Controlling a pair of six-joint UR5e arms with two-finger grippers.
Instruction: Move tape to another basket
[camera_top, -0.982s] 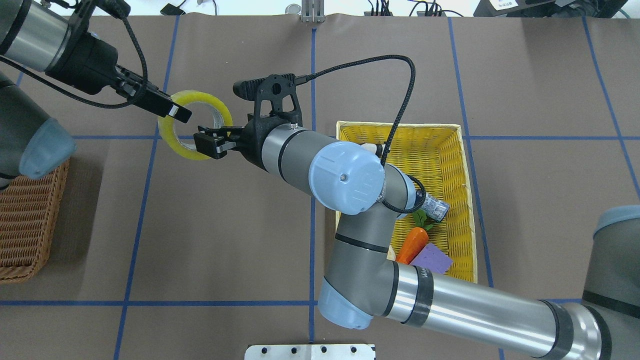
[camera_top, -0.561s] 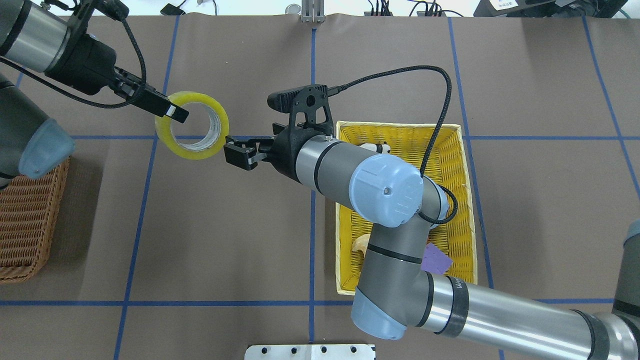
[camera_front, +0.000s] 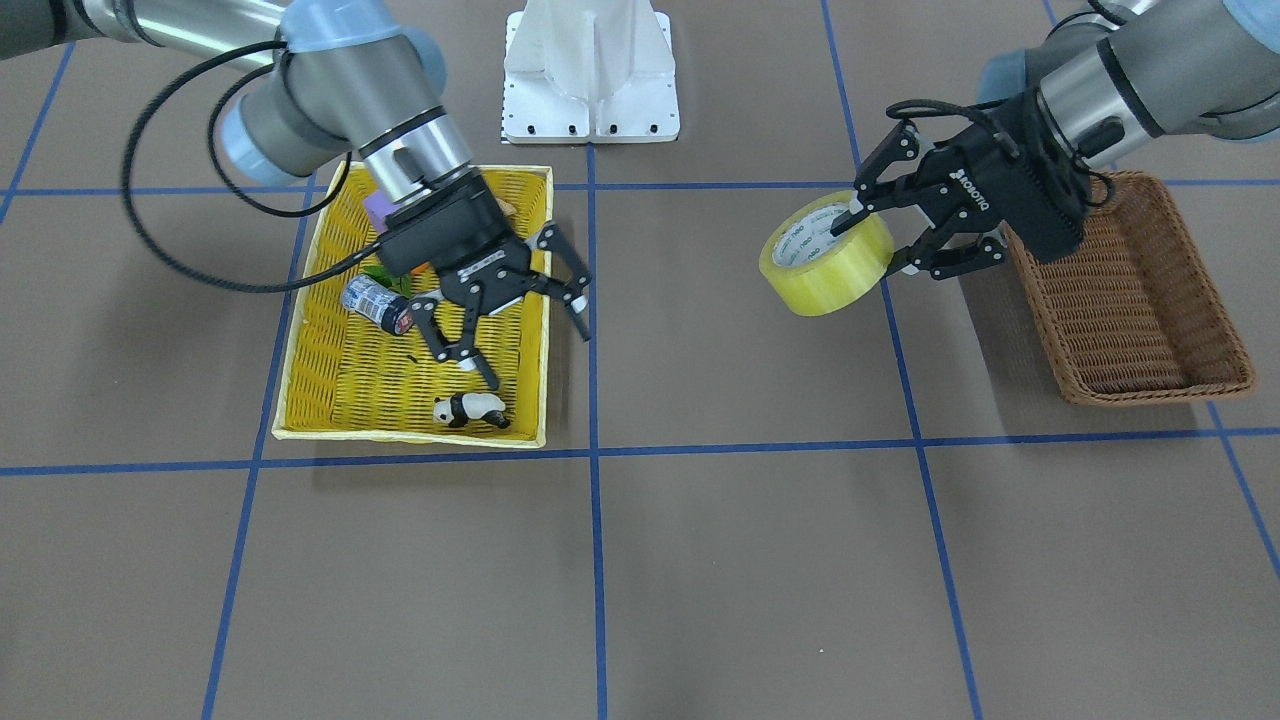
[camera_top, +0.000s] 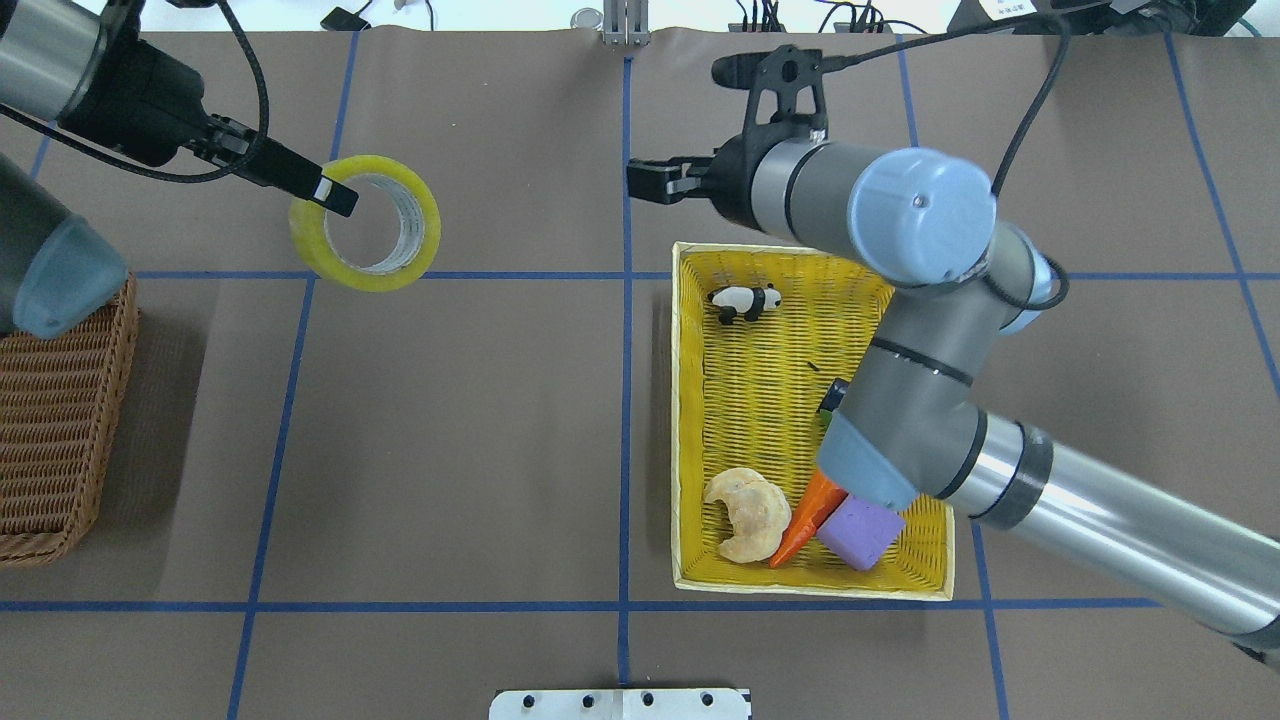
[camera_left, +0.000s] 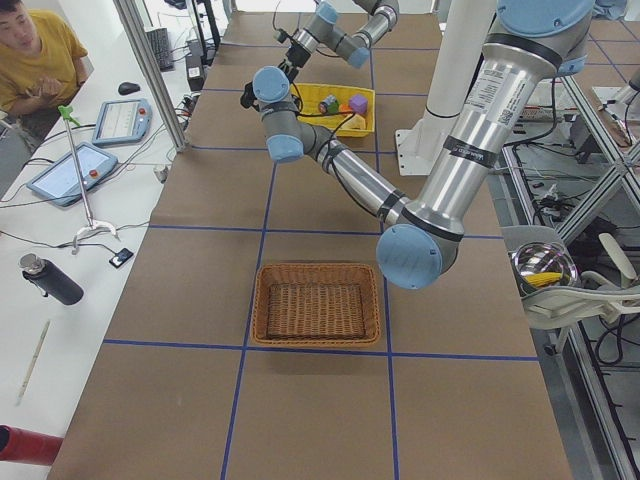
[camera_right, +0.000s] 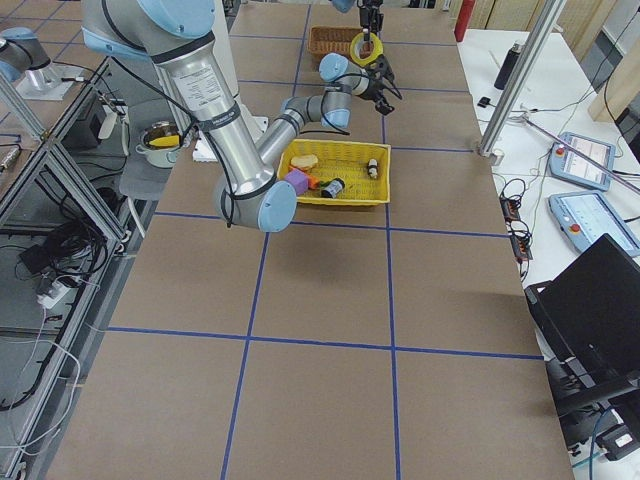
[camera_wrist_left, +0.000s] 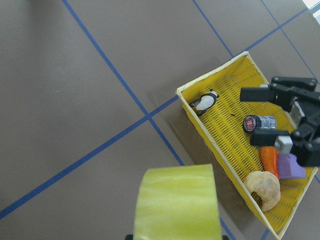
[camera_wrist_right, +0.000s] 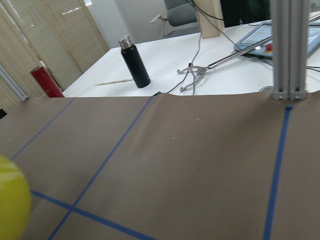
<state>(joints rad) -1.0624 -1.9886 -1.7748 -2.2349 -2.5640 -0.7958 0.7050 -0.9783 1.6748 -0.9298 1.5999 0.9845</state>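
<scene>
Left gripper (camera_front: 872, 243) was clamped on the wall of the tape (camera_front: 830, 265), one finger inside the whitish core. It held the glossy yellow roll over the table, just beside the brown wicker basket (camera_front: 1150, 385). Right gripper (camera_front: 535, 358) had its fingers spread wide over the yellow woven basket (camera_front: 410, 437), which held a toy panda (camera_front: 470, 408), a small can (camera_front: 378, 303), a croissant (camera_top: 748, 512), a carrot (camera_top: 805, 515) and a purple block (camera_top: 860, 530).

Silver-grey arms (camera_top: 1120, 525), pale-blue joint caps (camera_top: 915, 215), black braided cables (camera_front: 240, 288), black jaws.
</scene>
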